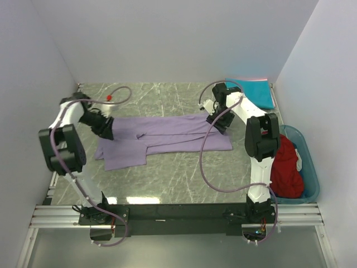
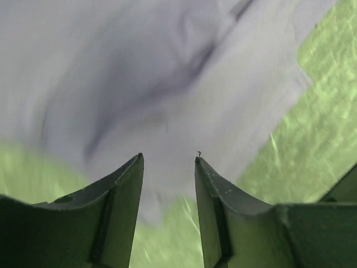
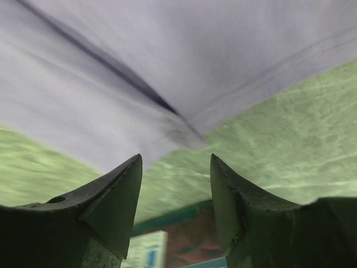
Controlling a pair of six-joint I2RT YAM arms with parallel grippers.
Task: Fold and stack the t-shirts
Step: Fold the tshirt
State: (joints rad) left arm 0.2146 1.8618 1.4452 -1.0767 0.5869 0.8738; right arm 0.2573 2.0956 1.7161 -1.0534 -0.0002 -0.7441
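Note:
A large lavender t-shirt (image 1: 167, 134) lies spread across the middle of the table, folded lengthwise, with one sleeve sticking out toward the near left. My left gripper (image 1: 106, 127) is at its left end and my right gripper (image 1: 218, 120) at its right end. In the left wrist view the left gripper (image 2: 168, 158) is open just above the lavender fabric (image 2: 167, 84), with nothing between its fingers. The right gripper (image 3: 175, 157) is also open and empty, close to the shirt's edge (image 3: 195, 56). A teal t-shirt (image 1: 254, 92) lies at the back right. A dark red t-shirt (image 1: 285, 167) is heaped in the bin.
The translucent teal bin (image 1: 310, 167) stands at the right edge beside the right arm's base. White walls close in the marbled table (image 1: 167, 190) on the left, back and right. Purple cables loop from both arms over the table.

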